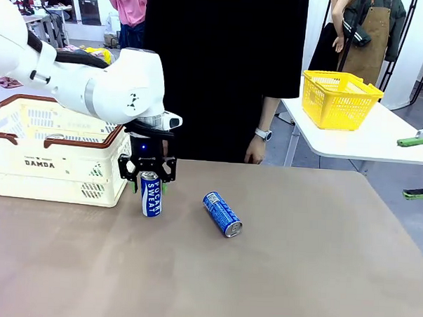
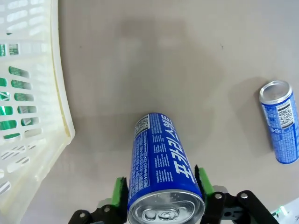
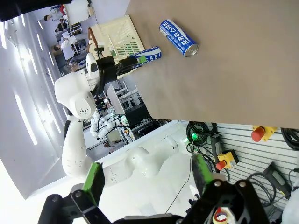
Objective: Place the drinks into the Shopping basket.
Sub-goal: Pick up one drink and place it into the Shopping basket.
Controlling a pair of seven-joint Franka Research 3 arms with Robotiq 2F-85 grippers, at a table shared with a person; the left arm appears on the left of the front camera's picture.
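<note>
The upright blue can (image 1: 151, 195) is seen left of centre in the front view, stood on the desk (image 1: 298, 274) just right of the Shopping basket (image 1: 39, 163). Its vertical long axis is straddled from above by the left end effector (image 1: 149, 186). Green pads (image 2: 119, 191) are set against both flanks, though a firm clamp cannot be told. The left arm is angled in from upper left, wrist pointed down, and the right end effector (image 3: 147, 168) is held open and empty.

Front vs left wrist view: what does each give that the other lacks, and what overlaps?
Front: the person's hand, yellow mesh basket, DAMDA print on the Shopping basket. Left wrist: the upright can's pull tab, a clearer look at the green shapes behind the basket slots. Both: that can between the left gripper's pads, the lying can, the basket wall.
</note>
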